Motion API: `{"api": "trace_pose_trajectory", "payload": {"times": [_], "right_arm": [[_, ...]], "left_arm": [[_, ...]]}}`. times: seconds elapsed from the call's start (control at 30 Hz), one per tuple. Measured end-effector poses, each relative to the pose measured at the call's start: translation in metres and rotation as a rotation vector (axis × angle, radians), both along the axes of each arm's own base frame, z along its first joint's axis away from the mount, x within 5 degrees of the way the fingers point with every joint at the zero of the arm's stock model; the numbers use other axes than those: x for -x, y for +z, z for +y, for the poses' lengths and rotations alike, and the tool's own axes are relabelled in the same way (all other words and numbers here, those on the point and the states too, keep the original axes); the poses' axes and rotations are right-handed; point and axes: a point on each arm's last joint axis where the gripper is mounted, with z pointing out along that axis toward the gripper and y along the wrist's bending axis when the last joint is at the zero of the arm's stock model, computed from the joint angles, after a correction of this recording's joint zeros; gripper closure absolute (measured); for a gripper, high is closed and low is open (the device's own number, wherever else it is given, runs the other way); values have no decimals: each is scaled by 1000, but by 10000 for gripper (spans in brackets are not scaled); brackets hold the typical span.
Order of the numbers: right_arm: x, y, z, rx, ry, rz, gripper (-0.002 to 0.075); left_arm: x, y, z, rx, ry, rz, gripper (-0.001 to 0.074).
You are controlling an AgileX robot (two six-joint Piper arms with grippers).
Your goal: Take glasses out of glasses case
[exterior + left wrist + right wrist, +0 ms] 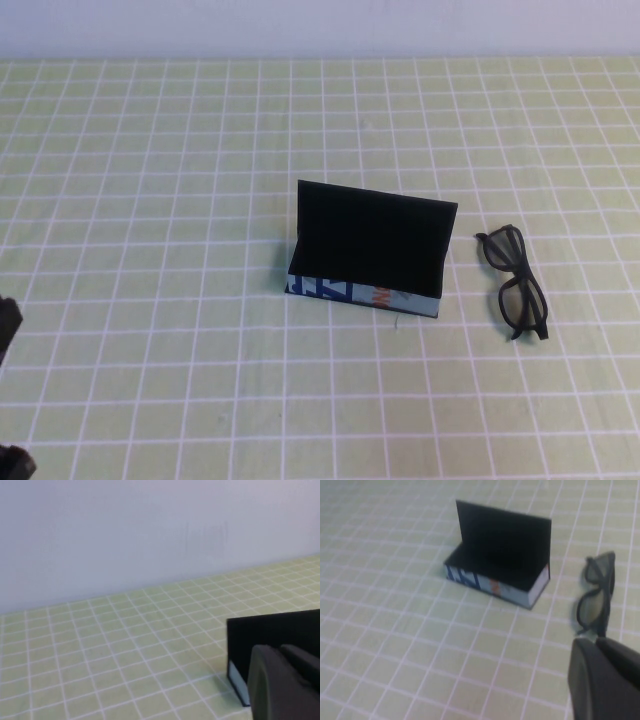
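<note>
The glasses case (370, 250) stands open at the table's middle, its black flap lid upright and its light blue printed strip facing me. It also shows in the right wrist view (502, 550) and the left wrist view (272, 637). The black glasses (521, 301) lie on the cloth just right of the case, outside it, arms folded; they also show in the right wrist view (594, 605). My left gripper (280, 652) is shut and empty, high at the near left, well away from the case. My right gripper (597, 644) is shut and empty, well short of the glasses and above the cloth.
A green cloth with a white grid (180, 200) covers the table up to a pale wall (320, 25) at the back. Dark parts of my left arm (7, 330) show at the near left edge.
</note>
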Motion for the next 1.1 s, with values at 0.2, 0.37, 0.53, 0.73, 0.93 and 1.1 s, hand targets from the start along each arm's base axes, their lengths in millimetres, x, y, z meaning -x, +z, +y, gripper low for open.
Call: {"api": "trace_pose_trajectory", "payload": {"times": [0.2, 0.37, 0.53, 0.73, 0.93, 1.1], "right_arm": [[-21, -23, 0, -122, -77, -166, 742], [-30, -45, -3, -136, -131, -225, 742], [-32, -59, -3, -138, -135, -195, 742], [-32, -63, -3, -137, -134, -186, 742], [-32, -63, -2, -137, -130, -181, 742], [-31, -64, -1, -135, -118, -170, 742]], "left_arm": [[1, -29, 16, 69, 182, -21, 739], [-1, -60, 20, 110, 229, 62, 739], [1, -95, 21, 78, 244, 154, 739], [3, -104, 18, 86, 216, 194, 739], [5, -106, 12, 98, 151, 224, 739], [5, -106, 11, 99, 139, 229, 739]]}}
